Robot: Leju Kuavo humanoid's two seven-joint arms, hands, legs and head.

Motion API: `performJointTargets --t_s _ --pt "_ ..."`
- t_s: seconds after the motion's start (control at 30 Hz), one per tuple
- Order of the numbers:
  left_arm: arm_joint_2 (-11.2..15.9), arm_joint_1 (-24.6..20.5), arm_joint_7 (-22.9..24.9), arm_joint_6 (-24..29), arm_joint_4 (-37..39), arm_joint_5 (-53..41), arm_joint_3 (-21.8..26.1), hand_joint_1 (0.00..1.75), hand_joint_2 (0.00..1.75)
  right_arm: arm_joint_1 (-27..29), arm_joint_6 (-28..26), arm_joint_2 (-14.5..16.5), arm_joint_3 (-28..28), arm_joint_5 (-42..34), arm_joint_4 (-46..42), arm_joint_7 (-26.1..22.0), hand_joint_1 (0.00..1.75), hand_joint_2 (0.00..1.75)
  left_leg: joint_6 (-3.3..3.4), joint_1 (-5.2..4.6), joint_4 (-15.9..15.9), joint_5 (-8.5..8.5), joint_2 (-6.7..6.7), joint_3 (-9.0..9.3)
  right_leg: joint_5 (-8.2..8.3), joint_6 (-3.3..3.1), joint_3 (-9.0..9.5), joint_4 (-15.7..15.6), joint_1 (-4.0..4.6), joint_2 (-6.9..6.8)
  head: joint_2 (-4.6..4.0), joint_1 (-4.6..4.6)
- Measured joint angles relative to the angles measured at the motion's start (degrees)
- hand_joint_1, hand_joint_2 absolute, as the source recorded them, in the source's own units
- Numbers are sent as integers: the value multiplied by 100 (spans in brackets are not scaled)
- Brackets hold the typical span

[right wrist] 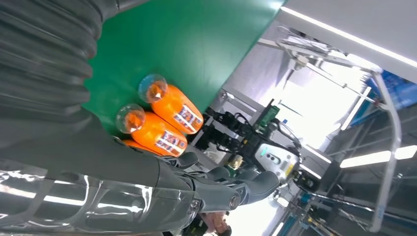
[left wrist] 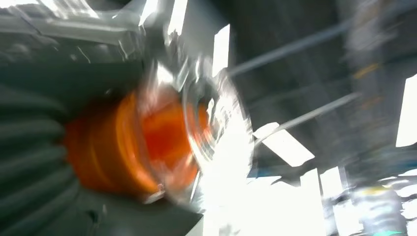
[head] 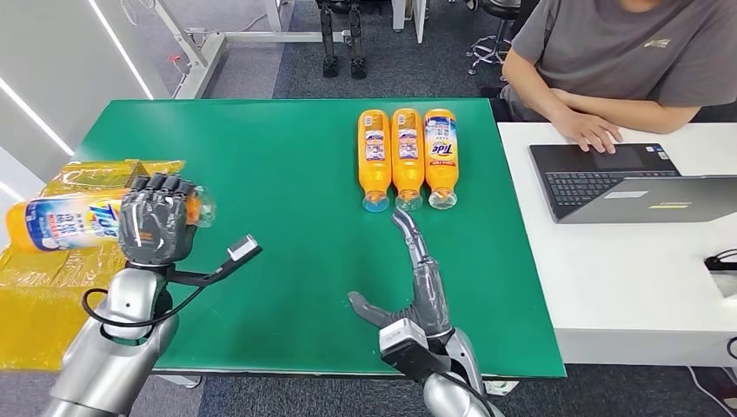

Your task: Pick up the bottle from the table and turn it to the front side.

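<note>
Bottle (head: 61, 221) gripped in left hand (head: 156, 219), lifted off the green table (head: 261, 174) at its left edge, lying sideways with printed label facing up and clear cap end poking out past the fingers toward the table's middle. Blurred orange body and clear cap (left wrist: 206, 123) seen close against the ribbed cover in the left wrist view. Box wrapped in yellow tape beneath and beside that hand. Right hand (head: 417, 278) released, holding nothing, fingers stretched flat and pointing forward over the table, thumb out to the side. Just ahead of those fingertips, three orange bottles (head: 407, 156) lying side by side, touching, caps toward the hand. Farther right, person (head: 608, 61) seated at white desk (head: 626, 278) with laptop (head: 626, 178).
</note>
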Motion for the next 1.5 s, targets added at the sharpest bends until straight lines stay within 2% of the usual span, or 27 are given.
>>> performJointTargets --t_s 0.1,0.17,0.3,0.43,0.57,0.8,1.03,1.27,1.4,1.5 --pt "319 -531 375 0 863 1 -920 175 175 4 42 7 -51 -86 -168 -85 0 175 0 -1 0 0 9 1 5 -3 1 1 -1 7 0 -1" --pt "388 -786 101 1 1440 2 -1246 175 175 12 18 13 -89 -129 -279 -166 0 175 0 -2 0 0 10 2 5 -4 0 0 -1 9 0 1" --pt "336 -1234 -739 -41 2836 3 -1482 175 175 37 -153 35 -174 -317 -555 -465 0 175 -1 0 0 0 20 3 7 -6 -4 1 -1 19 0 -2" --pt "233 -1508 -830 -155 3844 4 -1673 175 175 101 -277 38 -260 -423 -792 -596 0 175 -1 1 -1 -1 21 2 6 -7 -6 1 -1 20 0 -2" --pt "158 -1608 -854 -327 4385 24 -1774 175 175 195 -377 38 -293 -484 -935 -684 0 175 -1 1 -1 -1 22 1 6 -8 -6 1 -1 20 0 -1" --pt "154 -1645 -897 -573 4757 99 -1764 175 175 366 -483 36 -350 -474 -1155 -714 0 175 -1 1 -2 -1 20 1 5 -8 -5 1 -1 18 0 -1" --pt "263 -1684 -919 -829 4952 187 -1510 175 175 435 -484 38 -391 -465 -1264 -710 0 175 -4 2 -3 1 19 1 5 -9 -5 3 0 18 0 -1" --pt "278 -1706 -1647 -1053 4998 795 -849 175 175 373 -410 50 -410 -458 -1276 -667 0 175 -4 2 -2 2 19 1 5 -9 -5 3 0 18 0 -1" --pt "228 -1751 -2105 -1361 4998 1101 -468 175 175 314 -390 70 -426 -460 -1275 -653 0 175 -4 2 -2 2 17 0 5 -9 -5 3 0 17 0 -1" --pt "180 -1807 -2268 -1518 4998 1191 -270 175 175 269 -375 78 -431 -473 -1268 -625 0 175 -4 2 -2 2 17 0 5 -9 -5 3 0 17 0 -1"
